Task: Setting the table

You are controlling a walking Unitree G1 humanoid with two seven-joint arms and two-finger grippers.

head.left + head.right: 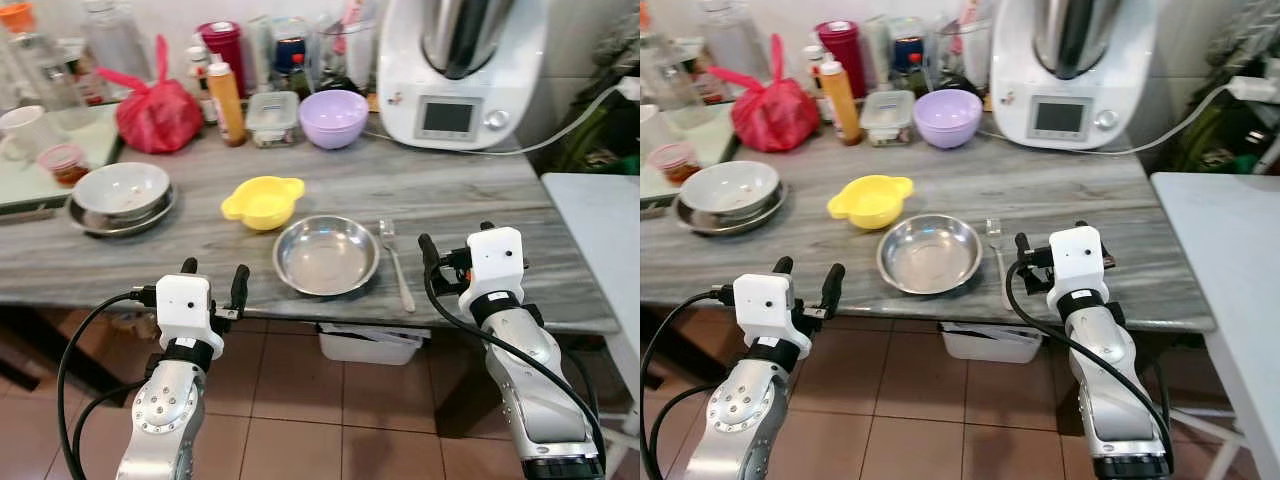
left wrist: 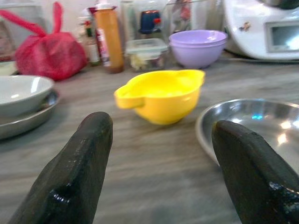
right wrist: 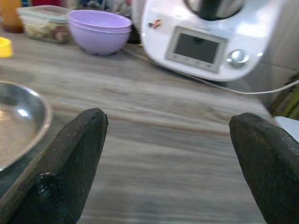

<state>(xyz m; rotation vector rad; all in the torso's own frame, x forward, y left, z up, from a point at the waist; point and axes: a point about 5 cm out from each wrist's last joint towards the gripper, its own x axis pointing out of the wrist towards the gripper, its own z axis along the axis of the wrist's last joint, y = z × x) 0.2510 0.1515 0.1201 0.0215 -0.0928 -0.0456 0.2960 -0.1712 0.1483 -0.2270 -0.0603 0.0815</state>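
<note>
The right gripper (image 1: 1050,250) is to the right of the fork (image 1: 994,229); the steel bowl (image 3: 18,123) is running off the wrist view's edge.

Back of worktop: white kitchen machine (image 1: 462,75) with a small screen, its cable (image 1: 560,128) trailing to the robot's right
Beside it: lidded plastic container (image 1: 272,117), orange sauce bottle (image 1: 226,101), red tied bag (image 1: 157,112)
Below worktop: white tub (image 1: 366,347) on the tiled floor (image 1: 300,400)
</note>
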